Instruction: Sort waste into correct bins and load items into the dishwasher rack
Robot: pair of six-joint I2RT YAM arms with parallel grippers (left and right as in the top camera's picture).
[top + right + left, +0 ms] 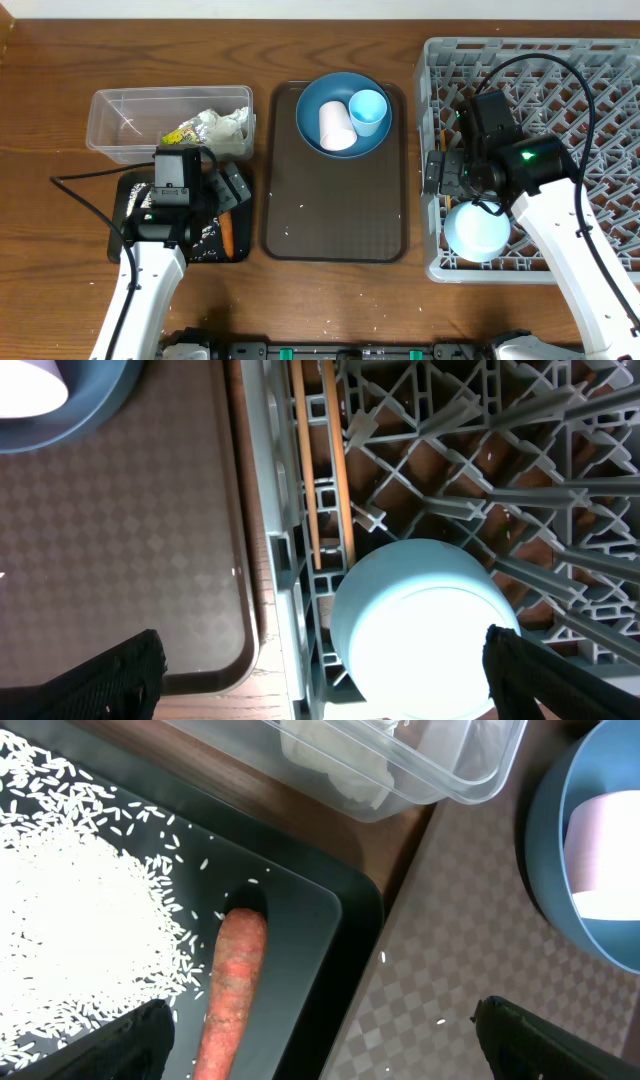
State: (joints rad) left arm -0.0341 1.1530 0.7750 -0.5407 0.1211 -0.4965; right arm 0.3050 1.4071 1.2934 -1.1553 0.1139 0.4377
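Dishwasher rack (590, 80), my right side. My right gripper (322, 650) hangs over its near-left corner, fingers spread wide with nothing between them.

Brown serving tray (335, 215), centre of the table, just beside the rack's left wall.

Dark-blue plate (310, 110) sits on the tray's far end. This is the relation that matters. From my right gripper the plate lies to the left and further from me, near, across the rack wall. From my left gripper (322, 1010) it lies to the right and further away. Its rim shows at the edge of both wrist views. The plate is round, so it has no long axis to line up on. Judgement: the right arm is a little nearer and already beside the rack.

Clear tub (105, 130), far left. Black tray (300, 920), on its near side, under my left gripper, which is also spread and empty.

Light-blue bowl (420, 630) sits upside down in the rack, under my right gripper and slightly to its right. No contact that I can see.

Pink cup (337, 125) and light-blue cup (368, 110) are on the plate, touching. Judgement: they need lifting before the plate.

Paper wrapper (210, 128) is in the tub.

Chopsticks (318, 470) lie in the rack along its left wall, long axis running away from me.

Carrot piece (232, 980) is in the black tray, between my left fingers, long axis roughly away from me.

Rice grains (70, 930) are heaped left of the carrot, with a few strays on the serving tray.
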